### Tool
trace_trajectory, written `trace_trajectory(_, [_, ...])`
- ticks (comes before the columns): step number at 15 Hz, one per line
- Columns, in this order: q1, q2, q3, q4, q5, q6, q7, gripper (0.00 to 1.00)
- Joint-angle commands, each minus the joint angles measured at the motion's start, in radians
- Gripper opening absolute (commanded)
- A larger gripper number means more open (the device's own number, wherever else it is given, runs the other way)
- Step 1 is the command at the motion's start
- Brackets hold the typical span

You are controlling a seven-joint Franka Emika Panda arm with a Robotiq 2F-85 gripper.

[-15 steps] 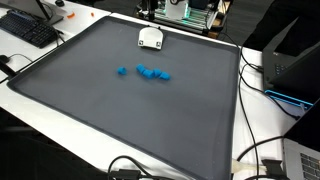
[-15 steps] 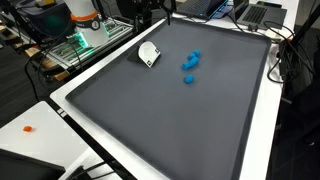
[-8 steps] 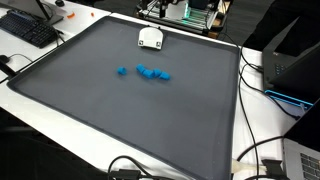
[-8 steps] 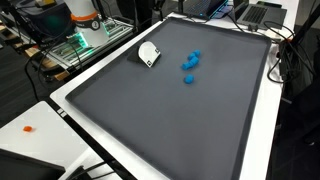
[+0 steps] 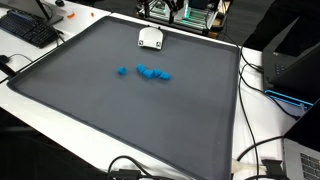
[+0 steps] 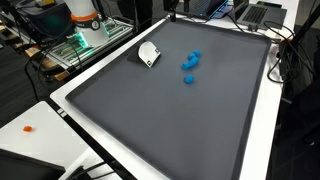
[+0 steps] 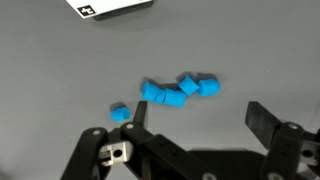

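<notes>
Blue blocks cluster on the grey mat; jaws stand apart, empty, their base cut off below.

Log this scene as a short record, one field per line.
surface: dark gray mat
gripper: Robotiq gripper, jaws open, empty, above the mat
nearest things: cluster of small blue blocks, touching one another
apart: single blue block beside the cluster, not touching it
farther: white object with a black marker near the mat's edge
off the mat: keyboard
</notes>
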State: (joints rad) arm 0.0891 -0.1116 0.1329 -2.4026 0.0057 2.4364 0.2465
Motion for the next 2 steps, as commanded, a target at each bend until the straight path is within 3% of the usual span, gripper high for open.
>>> trace_trajectory(1, [0.003,0.003,-0.003,0.004,0.000,-0.003,-0.004,1.00])
trace_trajectory(2, [0.003,0.005,-0.003,0.005,0.000,-0.003,-0.007,1.00])
